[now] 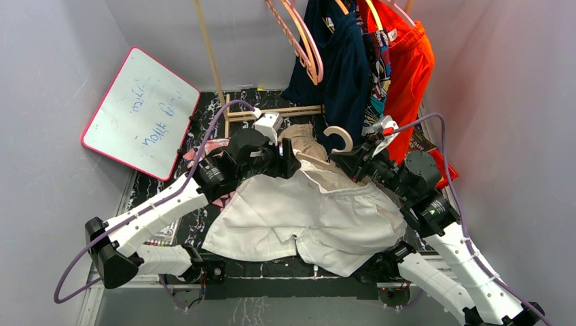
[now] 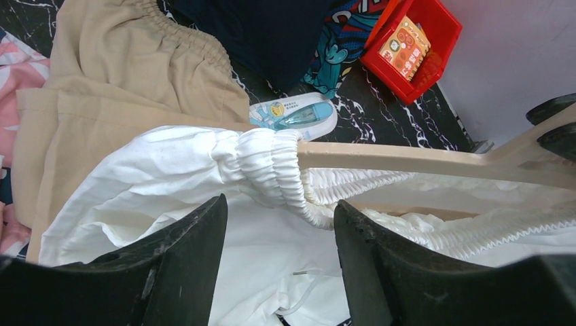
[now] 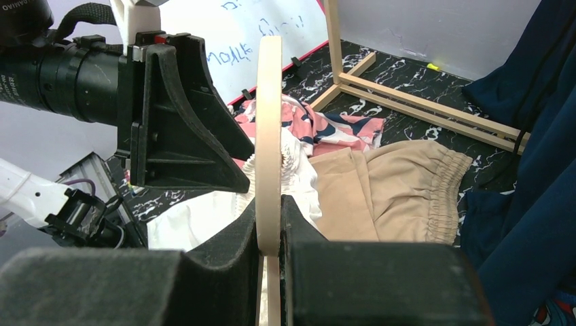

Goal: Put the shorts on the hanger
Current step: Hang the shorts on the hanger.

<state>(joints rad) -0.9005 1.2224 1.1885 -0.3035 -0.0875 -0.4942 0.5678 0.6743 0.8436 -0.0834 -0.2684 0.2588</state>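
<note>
The white shorts (image 1: 306, 217) hang from the raised hanger above the black table, waistband toward the back. The beige hanger (image 1: 339, 138) is held on edge by my right gripper (image 1: 354, 165), which is shut on it; in the right wrist view the hanger (image 3: 269, 122) stands pinched between the jaws of that gripper (image 3: 270, 224). In the left wrist view one hanger arm (image 2: 407, 159) runs into the bunched elastic waistband (image 2: 268, 159). My left gripper (image 2: 278, 217) is open, with its fingers on either side of a hanging loop of waistband and nothing held. It also shows in the top view (image 1: 289, 163).
Tan shorts (image 1: 303, 142) and a pink patterned garment (image 1: 204, 151) lie behind the white shorts. A wooden rack (image 1: 275, 112) holds pink hangers (image 1: 302, 41), navy (image 1: 339, 61) and orange (image 1: 407, 68) clothes. A whiteboard (image 1: 139, 112) leans at the left. A red bin (image 2: 411, 44) stands at the right.
</note>
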